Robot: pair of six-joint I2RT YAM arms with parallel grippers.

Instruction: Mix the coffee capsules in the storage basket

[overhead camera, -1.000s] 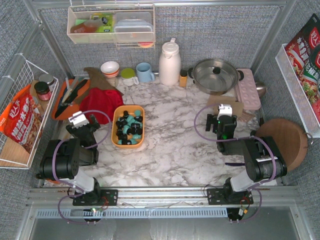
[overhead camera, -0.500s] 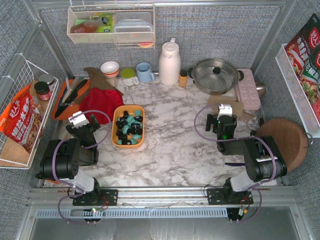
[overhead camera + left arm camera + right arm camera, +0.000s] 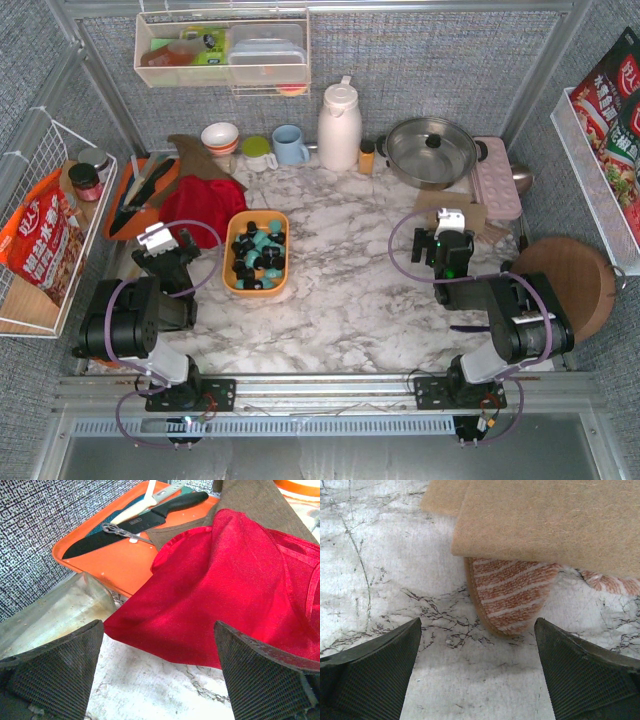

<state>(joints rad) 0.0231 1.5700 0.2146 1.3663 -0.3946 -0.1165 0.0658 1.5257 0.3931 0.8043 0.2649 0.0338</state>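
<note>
Holding seemingly still: left tool (image 3: pixel 157 627), right tool (image 3: pixel 477 622), capsules (image 3: pixel 258 250).

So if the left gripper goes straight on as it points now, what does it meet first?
Probably the red cloth, lying right ahead of the left gripper, between its open jaws; the orange utensil tray sits beyond, to the left. Depth is unclear.
</note>
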